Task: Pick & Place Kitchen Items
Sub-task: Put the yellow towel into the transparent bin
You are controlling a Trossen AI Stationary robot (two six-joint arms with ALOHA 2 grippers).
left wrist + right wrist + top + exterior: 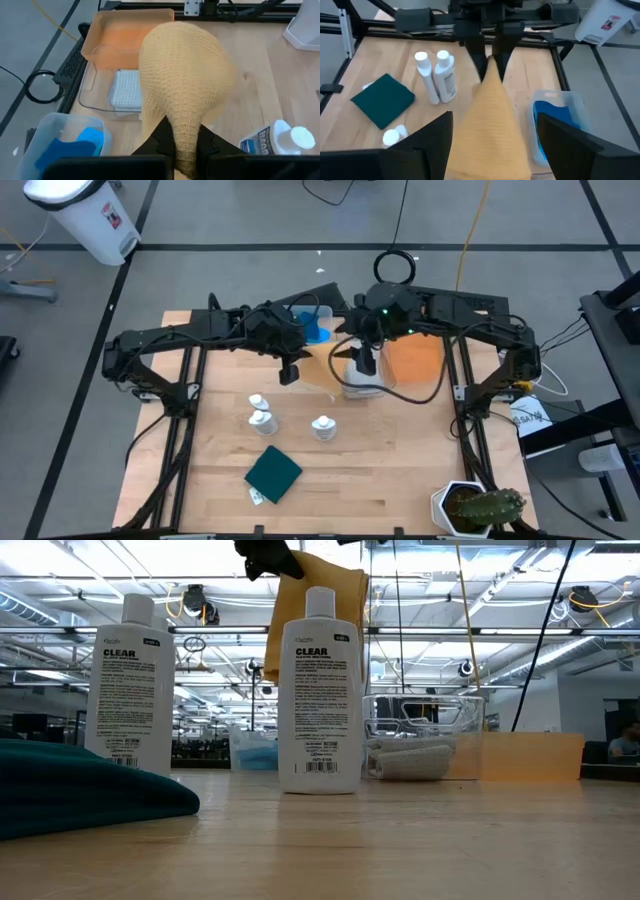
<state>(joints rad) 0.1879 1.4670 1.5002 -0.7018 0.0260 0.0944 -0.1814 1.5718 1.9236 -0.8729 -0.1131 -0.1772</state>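
Closest to the low camera, a dark green folded cloth [85, 785] is lying flat on the wooden table [400, 470], with three small white plastic bottles [262, 420] standing between it and the clear plastic bin [365, 380] that serves as the landmark at the table's far middle. Just beside that bin, the left gripper [182, 145] is holding its fingers pressed together on a mustard-yellow woven cloth [185, 85], pinching a bunched corner so the rest is hanging in a loose cone above the table. The right gripper [492, 132] is hovering over the bin with its fingers spread wide on either side of the hanging yellow cloth, gripping nothing. Inside the bin a grey folded cloth [125, 90] is resting on the bottom. An orange plastic tray [127, 37] is sitting against the bin on the right arm's side, and a second clear bin holding small blue cloth pieces [77, 147] is sitting on the bin's other side, towards the left arm. A potted cactus [480, 508] is standing well away from the bin, at the table's near right corner. Judging by its drape, the yellow cloth is light, soft and limp, so it will probably sag and swing rather than keep any shape; a firm pinch on a gathered edge, as now, looks the safest hold. It is likely about to be handed over to the right gripper.
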